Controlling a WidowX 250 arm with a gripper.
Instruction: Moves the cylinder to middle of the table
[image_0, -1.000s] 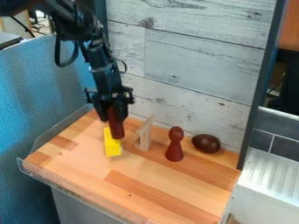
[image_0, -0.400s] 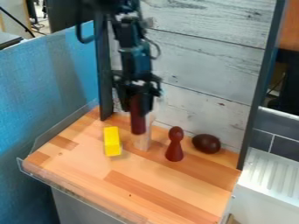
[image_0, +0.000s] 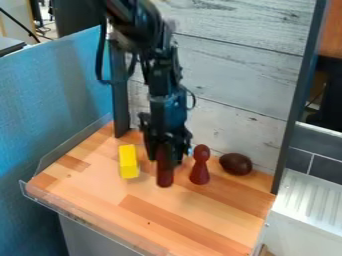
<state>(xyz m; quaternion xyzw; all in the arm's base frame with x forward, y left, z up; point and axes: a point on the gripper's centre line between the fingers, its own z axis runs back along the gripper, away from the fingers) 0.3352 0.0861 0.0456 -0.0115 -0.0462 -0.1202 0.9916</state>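
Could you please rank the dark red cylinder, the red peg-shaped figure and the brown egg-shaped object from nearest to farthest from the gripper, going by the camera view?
From the gripper:
1. Dark red cylinder, between its fingers.
2. Red peg-shaped figure, just to the picture's right.
3. Brown egg-shaped object, farther right, beyond the figure.

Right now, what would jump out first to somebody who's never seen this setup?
Probably the black robot arm coming down from the upper left, its gripper holding a dark red cylinder upright over the wooden table. Next, the bright yellow block on the table, left of the cylinder in the view.
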